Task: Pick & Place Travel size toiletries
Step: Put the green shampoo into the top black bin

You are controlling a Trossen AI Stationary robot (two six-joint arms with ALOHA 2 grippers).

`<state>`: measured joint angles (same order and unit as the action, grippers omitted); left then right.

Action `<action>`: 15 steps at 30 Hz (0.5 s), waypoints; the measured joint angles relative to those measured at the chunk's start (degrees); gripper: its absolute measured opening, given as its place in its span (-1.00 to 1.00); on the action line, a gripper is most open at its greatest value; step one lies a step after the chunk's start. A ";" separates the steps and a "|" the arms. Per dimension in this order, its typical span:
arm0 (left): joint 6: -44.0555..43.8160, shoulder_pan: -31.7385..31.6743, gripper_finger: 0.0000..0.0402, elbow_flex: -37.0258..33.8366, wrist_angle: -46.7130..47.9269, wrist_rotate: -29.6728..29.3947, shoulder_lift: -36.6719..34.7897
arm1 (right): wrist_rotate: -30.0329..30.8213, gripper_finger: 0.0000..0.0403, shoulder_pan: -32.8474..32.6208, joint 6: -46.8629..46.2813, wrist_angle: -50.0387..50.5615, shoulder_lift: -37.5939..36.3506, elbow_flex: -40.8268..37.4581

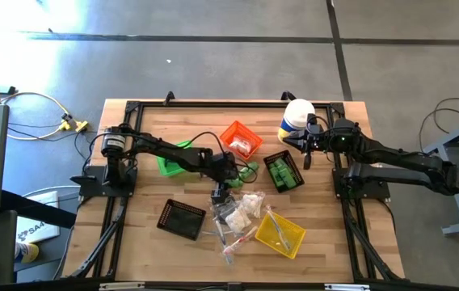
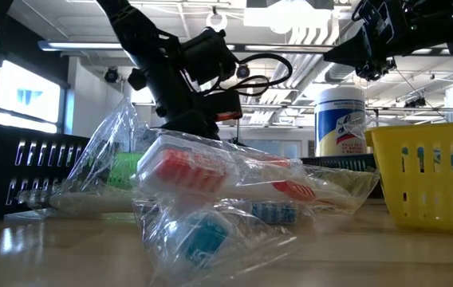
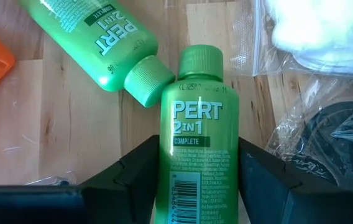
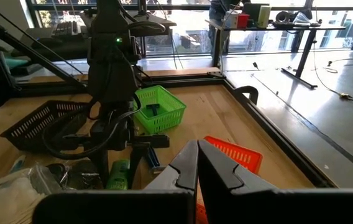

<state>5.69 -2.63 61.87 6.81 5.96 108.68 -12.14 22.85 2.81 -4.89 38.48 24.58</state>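
Observation:
My left gripper (image 3: 198, 155) reaches to the table's middle (image 1: 242, 171) and is shut on a green PERT bottle (image 3: 198, 124), also seen in the right wrist view (image 4: 119, 174). A second green bottle (image 3: 96, 37) lies on the wood just beyond it, the two caps almost touching. Clear-wrapped packets and white crinkly packets (image 1: 242, 212) lie in a heap toward the near edge; in the low view they hide the left gripper's fingers. My right gripper (image 4: 197, 162) hangs shut and empty above the far right of the table (image 1: 306, 158). My left gripper pinches the green bottle's two sides (image 3: 167, 168) between its fingers (image 3: 133, 168), on the lower half of the body. The fingers lie along the bottle and slant down from the table's left. The cap end points away from the gripper. Whether the bottle is clear of the wood cannot be told.
An orange bin (image 1: 241, 140), a green bin (image 1: 171, 158) and a dark bin holding green items (image 1: 284, 171) stand near the left gripper. A black bin (image 1: 182, 219) and a yellow bin (image 1: 281, 233) stand nearer the front. A tall white canister (image 1: 296, 120) stands at the far right.

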 joint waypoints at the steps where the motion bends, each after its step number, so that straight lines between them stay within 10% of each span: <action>1: 0.00 0.00 -0.11 0.00 0.07 0.00 0.00 | 0.01 -0.99 0.00 0.00 0.00 0.00 0.00; 15: 0.02 0.00 -0.11 0.00 0.97 -0.17 -0.76 | -0.02 -0.99 0.00 -0.22 0.00 0.00 0.00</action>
<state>5.71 -2.63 61.87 7.78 5.78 107.92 -12.16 22.85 2.59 -4.89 38.48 24.58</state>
